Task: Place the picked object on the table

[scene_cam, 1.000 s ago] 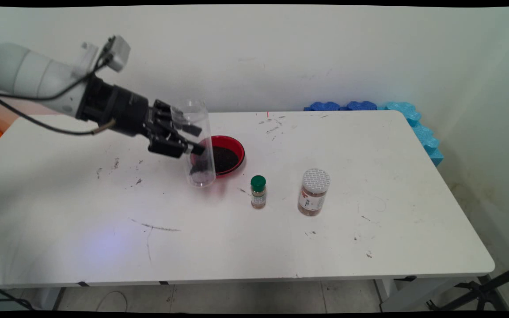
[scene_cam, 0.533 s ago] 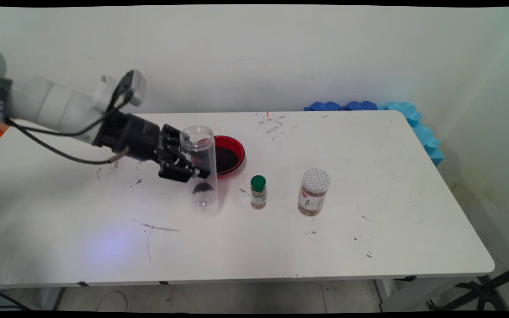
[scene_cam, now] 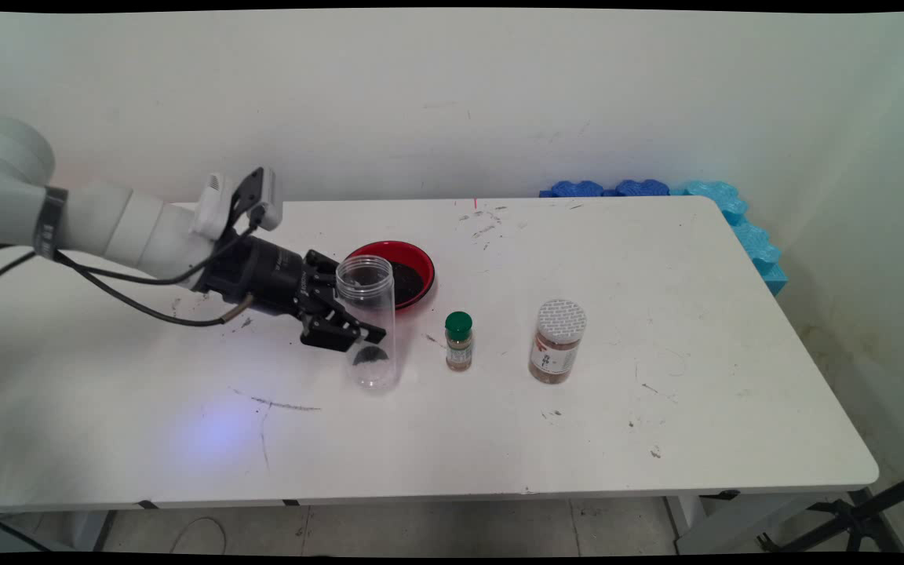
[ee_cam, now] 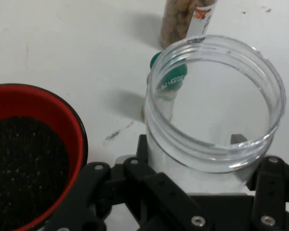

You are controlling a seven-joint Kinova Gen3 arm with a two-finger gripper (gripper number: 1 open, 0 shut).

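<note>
The black two-finger pincer (scene_cam: 358, 333) is pinching a tall clear plastic jar (scene_cam: 370, 322) around its upper wall, one finger on each side, and the jar is standing upright with its base at or just above the white table (scene_cam: 656, 408); contact with the tabletop cannot be told. Handling it well would seem to call for keeping the open mouth level and the squeeze gentle, since thin clear walls like these probably flex and could slip between hard fingers. The jar is lidless, with a threaded rim, and is carrying only a small dark clump of granules near its bottom; the rest is looking empty. Just behind the pincer, a round red bowl (scene_cam: 403, 271) filled with dark granules is sitting close to the jar but apart from it. Beyond the jar, away from the pincer, a small green-capped spice bottle (scene_cam: 459, 341) is standing near, and farther off a white-lidded jar of brown contents (scene_cam: 558, 341) is standing well apart.
</note>
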